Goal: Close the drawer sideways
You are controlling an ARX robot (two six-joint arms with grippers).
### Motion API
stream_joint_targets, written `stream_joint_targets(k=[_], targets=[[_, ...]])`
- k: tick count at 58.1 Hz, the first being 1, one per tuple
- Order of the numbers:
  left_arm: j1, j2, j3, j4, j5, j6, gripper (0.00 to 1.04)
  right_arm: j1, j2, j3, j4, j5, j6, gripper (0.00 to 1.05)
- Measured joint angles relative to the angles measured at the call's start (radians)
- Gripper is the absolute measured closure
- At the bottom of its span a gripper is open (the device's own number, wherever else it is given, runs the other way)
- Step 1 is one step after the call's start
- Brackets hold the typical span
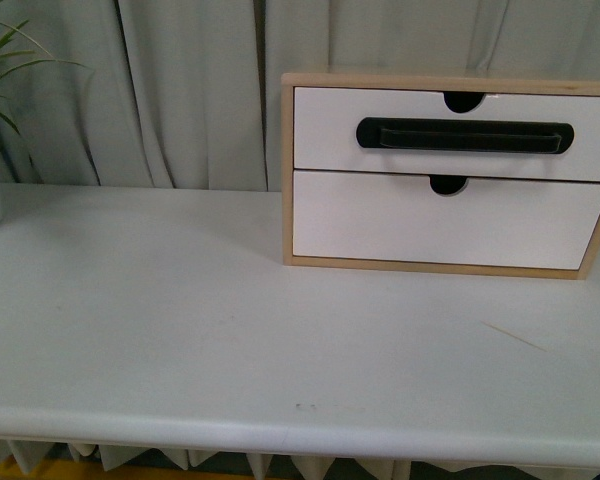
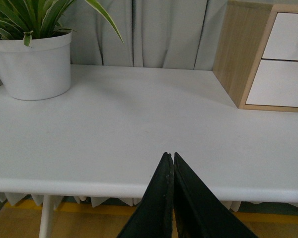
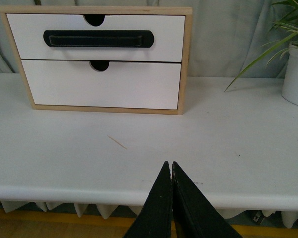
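The left gripper (image 2: 173,157) has its two black fingers pressed tight together, with nothing between them. It hangs near the front edge of the white table (image 2: 114,129), out past the rim. The right gripper (image 3: 171,166) looks the same: its black fingers meet at the tips and hold nothing, and it sits just past the front edge of the table too. Neither arm shows in the front view. Well away from both grippers, at the back of the table on the right side, stands a light wooden box (image 1: 288,170) with two white drawers stacked in it. The drawer (image 1: 460,135) with the long black bar handle (image 1: 464,136) is the top one. It has a half-round notch in its top edge. In the front view its right end runs out of the picture. The plain white drawer (image 1: 440,222) sits under it and has a small notch of its own. A thin pale stick (image 3: 117,143) lies on the table in front of the box. A white pot (image 2: 34,67) with a green leafy plant (image 2: 35,17) stands at the back left of the table. Gray curtains (image 1: 180,90) hang behind everything.
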Motion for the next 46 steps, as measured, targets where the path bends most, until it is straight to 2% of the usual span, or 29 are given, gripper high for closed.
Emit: stream_joint_targets(k=[7, 12, 26, 30, 36, 41, 46], targets=[[0.000, -0.037, 0.000, -0.038, 0.000, 0.000, 1.01, 0.000, 0.000, 0.000, 0.000, 0.000, 0.000, 1.03], [0.000, -0.153, 0.000, -0.183, 0.001, 0.000, 1.01, 0.000, 0.000, 0.000, 0.000, 0.000, 0.000, 1.03], [0.000, -0.189, 0.000, -0.196, 0.000, 0.000, 1.01, 0.000, 0.000, 0.000, 0.000, 0.000, 0.000, 1.03], [0.000, -0.189, 0.000, -0.196, 0.001, 0.000, 0.92, 0.000, 0.000, 0.000, 0.000, 0.001, 0.000, 1.00], [0.000, -0.189, 0.000, -0.196, 0.000, 0.000, 0.67, 0.000, 0.000, 0.000, 0.000, 0.000, 0.000, 0.76], [0.000, -0.189, 0.000, -0.196, 0.001, 0.000, 0.53, 0.000, 0.000, 0.000, 0.000, 0.000, 0.000, 0.63], [0.000, -0.189, 0.000, -0.196, 0.000, 0.000, 0.37, 0.000, 0.000, 0.000, 0.000, 0.000, 0.000, 0.44]])
